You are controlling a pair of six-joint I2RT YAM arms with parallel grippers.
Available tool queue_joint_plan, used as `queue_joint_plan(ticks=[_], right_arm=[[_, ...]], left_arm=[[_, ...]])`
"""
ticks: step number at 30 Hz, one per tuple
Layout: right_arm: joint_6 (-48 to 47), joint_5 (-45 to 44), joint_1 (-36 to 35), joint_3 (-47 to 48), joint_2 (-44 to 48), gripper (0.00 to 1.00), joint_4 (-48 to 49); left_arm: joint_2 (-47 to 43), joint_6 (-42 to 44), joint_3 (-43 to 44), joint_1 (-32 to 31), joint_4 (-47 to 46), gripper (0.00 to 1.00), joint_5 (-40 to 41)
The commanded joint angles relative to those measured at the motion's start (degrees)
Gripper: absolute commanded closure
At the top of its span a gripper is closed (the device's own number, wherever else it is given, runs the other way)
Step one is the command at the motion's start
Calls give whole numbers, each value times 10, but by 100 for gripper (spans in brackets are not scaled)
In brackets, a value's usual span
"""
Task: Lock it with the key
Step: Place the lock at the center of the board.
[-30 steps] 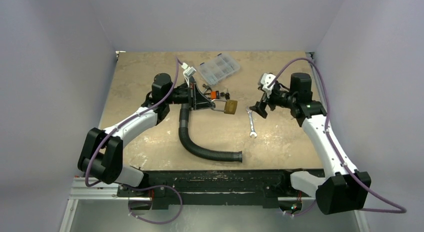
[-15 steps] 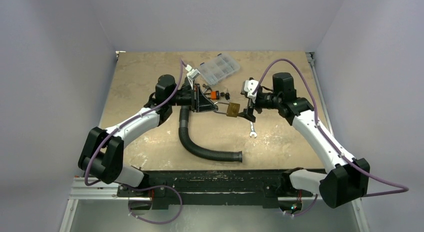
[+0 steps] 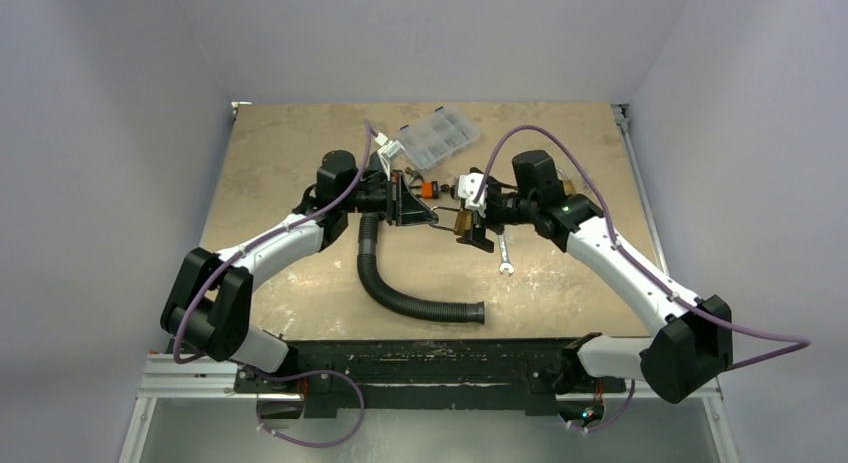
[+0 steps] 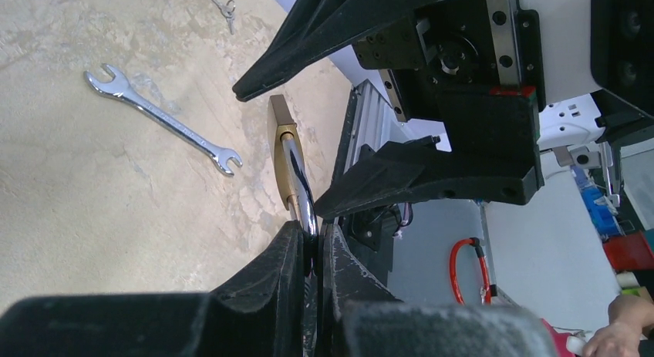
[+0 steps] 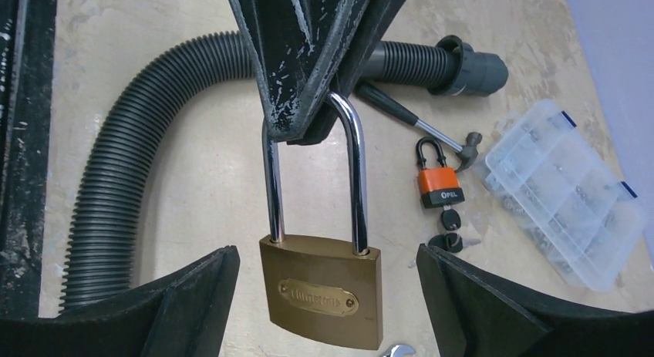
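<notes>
A brass padlock (image 3: pixel 462 222) with a long steel shackle hangs above the table. My left gripper (image 3: pixel 431 215) is shut on the top of its shackle, as the left wrist view (image 4: pixel 311 232) shows beside the brass body (image 4: pixel 281 149). My right gripper (image 3: pixel 472 229) is open. In the right wrist view (image 5: pixel 325 254) its jaws stand on either side of the padlock body (image 5: pixel 320 295) without touching it. A small bunch of keys (image 4: pixel 224 4) lies on the table beyond the wrench. No key is in either gripper.
An orange padlock (image 5: pixel 439 183) with black-headed keys (image 5: pixel 449 220) in it lies by a small hammer (image 5: pixel 420 127). There are also a wrench (image 3: pixel 503 251), a black corrugated hose (image 3: pixel 400 298) and a clear organiser box (image 3: pixel 438 135).
My right arm has swung left to the brass padlock, and its open jaws now flank the body. My left gripper has shifted a little right with the padlock.
</notes>
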State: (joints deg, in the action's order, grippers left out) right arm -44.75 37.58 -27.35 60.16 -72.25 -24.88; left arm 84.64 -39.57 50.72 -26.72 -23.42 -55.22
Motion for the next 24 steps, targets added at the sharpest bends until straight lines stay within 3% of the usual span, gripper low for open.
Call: queue_joint_plan(ticks=[1,14,24], right_arm=[[-14,-53,-12,8,3,7,16],[7,-119,-37,-25,-1,10,65],[14,-117,-39,-39,3,12,69]], left_arm=[[-8,-2,28,-2,-40,100,-5],[9,-43,25,-1,-78,100,-12],[11,-51,23,3,-85,100,-9]])
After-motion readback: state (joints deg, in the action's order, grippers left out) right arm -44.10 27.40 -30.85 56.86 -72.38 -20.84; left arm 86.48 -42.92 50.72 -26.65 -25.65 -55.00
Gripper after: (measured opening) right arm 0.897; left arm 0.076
